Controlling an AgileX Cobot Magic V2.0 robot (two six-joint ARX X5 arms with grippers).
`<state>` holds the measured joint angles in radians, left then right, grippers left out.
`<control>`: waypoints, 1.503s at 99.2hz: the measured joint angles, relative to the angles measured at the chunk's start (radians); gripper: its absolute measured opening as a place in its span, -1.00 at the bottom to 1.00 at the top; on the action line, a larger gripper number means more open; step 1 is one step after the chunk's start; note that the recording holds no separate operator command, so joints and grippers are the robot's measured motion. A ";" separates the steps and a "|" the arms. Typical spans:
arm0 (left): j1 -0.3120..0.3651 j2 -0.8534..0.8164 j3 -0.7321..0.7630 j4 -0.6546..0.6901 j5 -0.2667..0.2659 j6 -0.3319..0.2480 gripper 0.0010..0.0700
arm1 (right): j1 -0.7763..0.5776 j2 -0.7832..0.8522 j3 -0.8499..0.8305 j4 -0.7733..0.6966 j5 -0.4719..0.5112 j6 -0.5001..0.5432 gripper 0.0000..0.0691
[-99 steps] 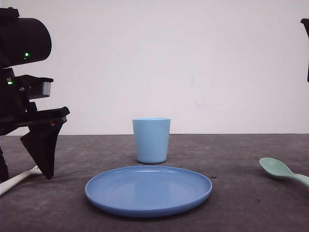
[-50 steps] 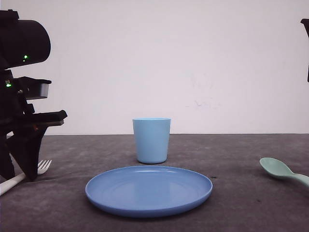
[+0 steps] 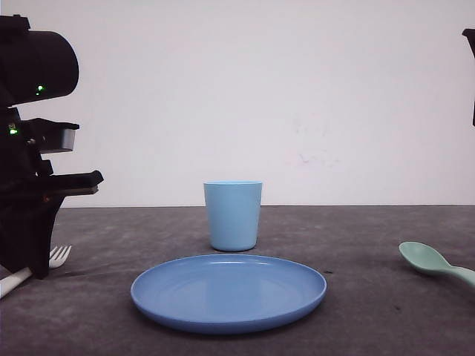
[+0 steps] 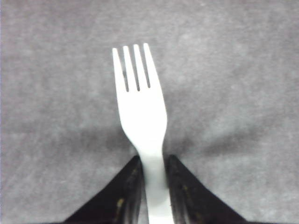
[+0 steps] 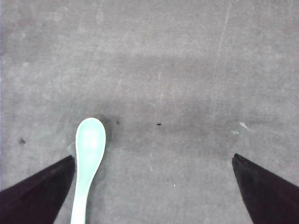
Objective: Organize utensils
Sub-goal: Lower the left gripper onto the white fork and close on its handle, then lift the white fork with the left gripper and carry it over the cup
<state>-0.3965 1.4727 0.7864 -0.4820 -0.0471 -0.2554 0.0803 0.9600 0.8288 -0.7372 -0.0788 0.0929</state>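
The white fork point(image 4: 142, 112) lies flat on the grey table at the far left, tines point(image 3: 59, 256) pointing toward the plate. My left gripper point(image 4: 154, 158) is down at table level with its jaws pressed against both sides of the fork's handle, and its black body point(image 3: 33, 245) hides only a short part of the handle near the tines. The mint-green spoon point(image 3: 427, 259) lies at the far right, bowl toward the middle. My right gripper point(image 5: 153, 158) hangs open above the table, and the spoon point(image 5: 88, 149) lies just inside one finger, untouched.
A round blue plate point(image 3: 223, 320) sits at the front centre, and a light blue cup point(image 3: 233, 215) stands upright just behind it. Bare grey table lies between the plate and each utensil. A white wall closes the back.
My left gripper has moved slightly left, with its jaws still closed. The fork's tines have shifted slightly left. The spoon and the right arm are unmoved.
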 joint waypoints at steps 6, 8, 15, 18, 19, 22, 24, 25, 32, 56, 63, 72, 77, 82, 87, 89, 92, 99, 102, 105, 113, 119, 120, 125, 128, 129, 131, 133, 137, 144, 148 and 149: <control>-0.003 0.000 0.000 0.000 -0.002 0.000 -0.80 | 0.000 0.000 0.000 0.000 0.000 0.000 0.97; -0.004 0.000 0.000 0.000 -0.004 0.000 -0.80 | 0.000 0.000 0.000 0.000 0.000 0.000 0.97; -0.011 0.000 0.000 0.000 -0.010 0.000 -0.83 | 0.000 0.000 0.000 0.000 0.000 0.000 0.97; -0.014 0.000 0.000 0.000 -0.012 0.000 -0.83 | 0.000 0.000 0.000 0.000 0.000 0.000 0.97; -0.014 0.000 0.000 0.000 -0.013 -0.001 -0.83 | 0.000 0.000 0.000 0.000 0.000 0.000 0.97; -0.016 0.000 0.000 0.000 -0.014 -0.001 -0.84 | 0.000 0.000 0.000 0.000 0.000 0.000 0.97; -0.018 0.000 0.000 0.000 -0.014 0.000 -0.84 | 0.000 0.000 0.000 0.000 0.000 0.000 0.97; -0.018 0.000 0.000 0.000 -0.015 -0.001 -0.84 | 0.000 0.000 0.000 0.000 0.000 0.000 0.97; -0.021 0.000 0.000 0.003 -0.016 0.000 -0.84 | 0.000 0.000 0.000 0.000 0.000 0.000 0.97; -0.047 -0.019 0.024 0.004 -0.007 0.000 -0.85 | 0.000 0.000 0.000 0.000 0.000 0.000 0.97; -0.053 -0.047 0.049 0.004 -0.006 0.000 -0.85 | 0.000 0.000 0.000 0.000 0.000 0.000 0.97; -0.062 -0.088 0.093 0.016 -0.007 0.000 -0.85 | 0.000 0.000 0.000 0.000 0.000 0.000 0.97; -0.072 -0.109 0.113 0.035 -0.007 0.000 -0.85 | 0.000 0.000 0.000 0.000 0.000 0.000 0.97; -0.085 -0.129 0.132 0.052 -0.006 0.000 -0.85 | 0.000 0.000 0.000 0.000 0.000 0.000 0.97; -0.096 -0.143 0.148 0.077 -0.006 0.000 -0.85 | 0.000 0.000 0.000 0.000 0.000 0.000 0.97; -0.101 -0.148 0.154 0.092 -0.006 0.000 -0.85 | 0.000 0.000 0.000 0.000 0.000 0.000 0.97; -0.107 -0.156 0.160 0.122 -0.005 0.000 -0.85 | 0.000 0.000 0.000 0.000 0.000 0.000 0.97; -0.119 -0.174 0.164 0.213 0.021 0.001 -0.85 | 0.000 0.000 0.000 0.000 0.000 0.000 0.97; -0.125 -0.179 0.164 0.254 0.040 0.001 -0.85 | 0.000 0.000 0.000 0.000 0.000 0.000 0.97; -0.130 -0.182 0.164 0.299 0.057 0.001 -0.85 | 0.000 0.000 0.000 0.000 0.000 0.000 0.97; -0.145 -0.180 0.164 0.410 0.090 0.004 -0.85 | 0.000 0.000 0.000 0.000 0.000 0.000 0.97; -0.156 -0.174 0.164 0.486 0.096 0.007 -0.85 | 0.000 0.000 0.000 0.000 0.000 0.000 0.97; -0.158 -0.171 0.164 0.498 0.097 0.008 -0.85 | 0.000 0.000 0.000 0.000 0.000 0.000 0.97; -0.166 -0.159 0.164 0.557 0.098 0.013 -0.85 | 0.000 0.000 0.000 0.000 0.000 0.000 0.97; -0.168 -0.149 0.164 0.592 0.098 0.019 -0.85 | 0.000 0.000 0.000 0.000 0.000 0.000 0.97; -0.169 -0.145 0.164 0.602 0.098 0.019 -0.85 | 0.000 0.000 0.000 0.000 0.000 0.000 0.97; -0.169 -0.137 0.164 0.623 0.098 0.021 -0.85 | 0.000 0.000 0.000 0.000 0.000 0.000 0.97; -0.169 -0.129 0.164 0.643 0.099 0.023 -0.85 | 0.000 0.000 0.000 0.000 0.000 0.000 0.97; -0.170 -0.110 0.164 0.682 0.098 0.026 -0.85 | 0.000 0.000 0.000 0.000 0.000 0.000 0.97; -0.171 -0.071 0.164 0.755 0.098 0.027 -0.85 | 0.000 0.000 0.000 0.000 0.000 0.000 0.97; -0.174 -0.047 0.164 0.793 0.098 0.027 -0.85 | 0.000 0.000 0.000 0.000 0.000 0.000 0.97; -0.174 -0.040 0.164 0.803 0.098 0.027 -0.85 | 0.000 0.000 0.000 0.000 0.000 0.000 0.97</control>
<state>-0.5705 1.4323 0.9508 0.3210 0.0513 -0.2287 0.0803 0.9600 0.8288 -0.7372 -0.0788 0.0929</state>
